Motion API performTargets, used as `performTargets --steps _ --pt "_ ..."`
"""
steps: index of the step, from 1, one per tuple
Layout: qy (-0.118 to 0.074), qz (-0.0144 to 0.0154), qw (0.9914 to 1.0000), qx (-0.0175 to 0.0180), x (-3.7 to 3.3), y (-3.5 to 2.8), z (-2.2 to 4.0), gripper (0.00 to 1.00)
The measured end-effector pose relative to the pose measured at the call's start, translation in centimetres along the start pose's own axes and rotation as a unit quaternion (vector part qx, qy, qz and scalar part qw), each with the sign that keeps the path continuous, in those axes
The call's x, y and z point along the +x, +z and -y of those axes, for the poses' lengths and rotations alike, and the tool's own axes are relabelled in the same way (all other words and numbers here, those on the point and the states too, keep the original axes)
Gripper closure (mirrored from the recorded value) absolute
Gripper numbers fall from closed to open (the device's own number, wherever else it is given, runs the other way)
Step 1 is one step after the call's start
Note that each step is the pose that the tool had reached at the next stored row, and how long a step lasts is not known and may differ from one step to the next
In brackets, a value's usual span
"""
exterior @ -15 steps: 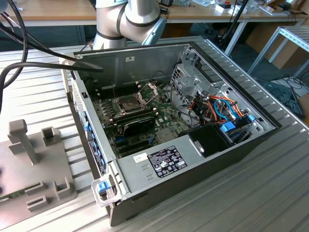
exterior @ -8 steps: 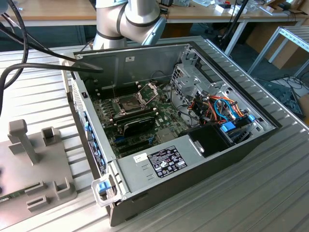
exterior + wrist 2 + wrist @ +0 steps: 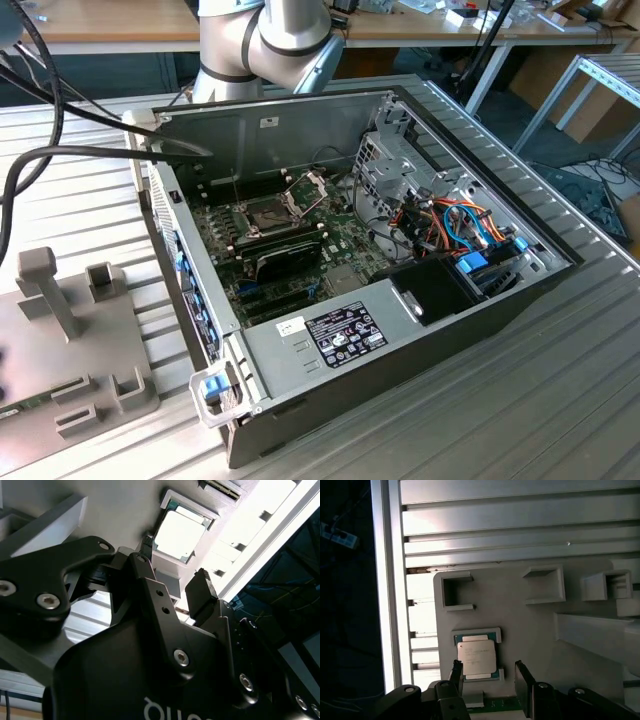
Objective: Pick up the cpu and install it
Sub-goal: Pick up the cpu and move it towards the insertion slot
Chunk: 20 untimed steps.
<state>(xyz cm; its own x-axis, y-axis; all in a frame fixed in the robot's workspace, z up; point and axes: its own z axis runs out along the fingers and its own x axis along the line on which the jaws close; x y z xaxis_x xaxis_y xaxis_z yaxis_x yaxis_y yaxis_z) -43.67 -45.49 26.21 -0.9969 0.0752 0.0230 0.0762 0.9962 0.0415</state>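
Observation:
The cpu (image 3: 476, 656), a small square chip with a silver-grey top, lies flat in a framed recess of the grey holder plate (image 3: 530, 625). It also shows in the second wrist view as the cpu (image 3: 181, 534). My gripper (image 3: 489, 677) is open just short of the chip, and its two black fingers (image 3: 522, 677) stand wider apart than the chip is broad. Nothing is between the fingers of the gripper (image 3: 172, 567). In the exterior view the motherboard's dark socket (image 3: 268, 213) sits inside the open computer case (image 3: 330, 330), with its metal retention frame (image 3: 308, 188) hinged up.
The grey holder plate (image 3: 70, 350) with upright blocks lies on the ribbed aluminium table (image 3: 560, 400), at the exterior view's left of the case. A black card (image 3: 290, 255) sits beside the socket. Cables (image 3: 460, 225) and a drive cage (image 3: 385, 165) crowd the case's far side. The table edge (image 3: 390, 605) runs close by the cpu's recess.

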Motion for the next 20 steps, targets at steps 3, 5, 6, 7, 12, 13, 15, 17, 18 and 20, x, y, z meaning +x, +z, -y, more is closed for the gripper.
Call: performTargets --steps 3,5,6,7,12,13,15,17,18,20 --pt "0.000 -0.0001 1.00000 0.0001 0.00 0.04 0.00 0.46" --pt "0.000 0.0000 1.00000 0.0000 0.00 0.06 0.00 0.46" --pt "0.000 0.0000 1.00000 0.0000 0.00 0.06 0.00 0.46" --pt "0.000 0.0000 1.00000 0.0000 0.00 0.06 0.00 0.46" --pt "0.000 0.0000 1.00000 0.0000 0.00 0.07 0.00 0.46" --pt "0.000 0.0000 1.00000 0.0000 0.00 0.07 0.00 0.46" --pt "0.000 0.0002 1.00000 -0.0002 -0.01 0.16 0.00 0.46" --pt "0.000 0.0000 1.00000 0.0000 -0.01 0.41 0.02 0.46" --pt "0.000 0.0000 1.00000 0.0000 -0.01 0.55 0.02 0.46" --pt "0.000 0.0000 1.00000 0.0000 -0.02 0.85 0.03 0.46"
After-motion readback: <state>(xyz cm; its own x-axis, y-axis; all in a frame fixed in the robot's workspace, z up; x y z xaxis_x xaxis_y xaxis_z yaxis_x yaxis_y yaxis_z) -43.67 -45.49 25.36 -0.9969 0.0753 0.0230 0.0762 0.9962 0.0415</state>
